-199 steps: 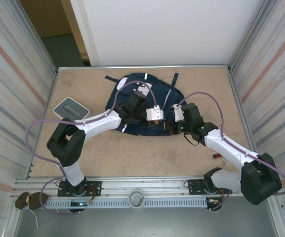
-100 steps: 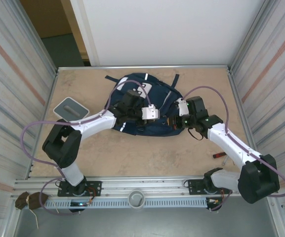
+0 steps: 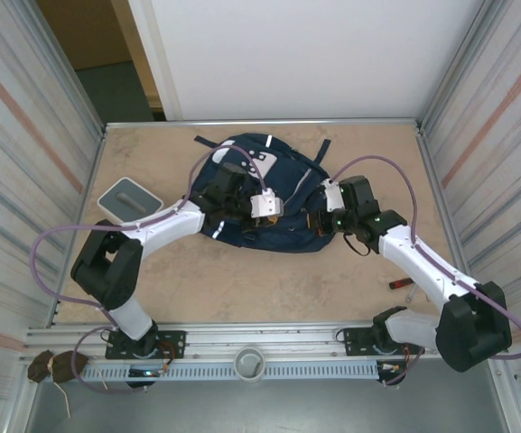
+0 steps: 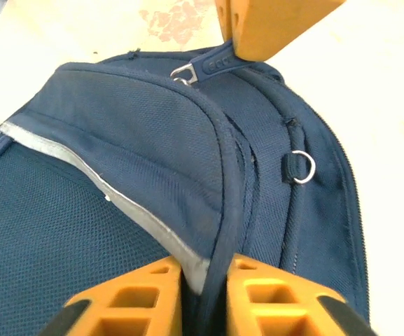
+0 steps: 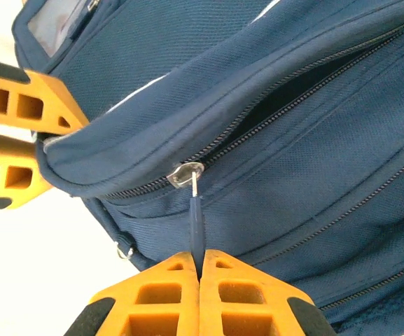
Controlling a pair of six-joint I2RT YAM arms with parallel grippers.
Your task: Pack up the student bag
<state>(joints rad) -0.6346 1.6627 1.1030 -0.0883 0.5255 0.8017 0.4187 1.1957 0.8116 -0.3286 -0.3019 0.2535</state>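
The navy student bag (image 3: 287, 176) lies flat on the middle of the table. My left gripper (image 3: 285, 215) is over its near half, shut on the piped rim of a fabric panel (image 4: 219, 210) beside a grey reflective stripe (image 4: 117, 196). At the bag's right end, my right gripper (image 3: 320, 219) is shut on the blue zipper pull (image 5: 196, 217); the metal slider (image 5: 185, 173) sits on a partly open zip. That pull (image 4: 212, 64) also shows in the left wrist view, under a right finger (image 4: 279, 21). In the right wrist view, the left fingers (image 5: 19, 105) show at the far left.
A grey rectangular box (image 3: 129, 200) sits on the table left of the bag. A small red object (image 3: 399, 284) lies near the right arm. Corrugated metal walls close both sides, and a white wall stands behind the table's far edge.
Both grippers and the bag have shifted only a little. The left arm kept moving left; the right gripper has hardly moved in the last half second.
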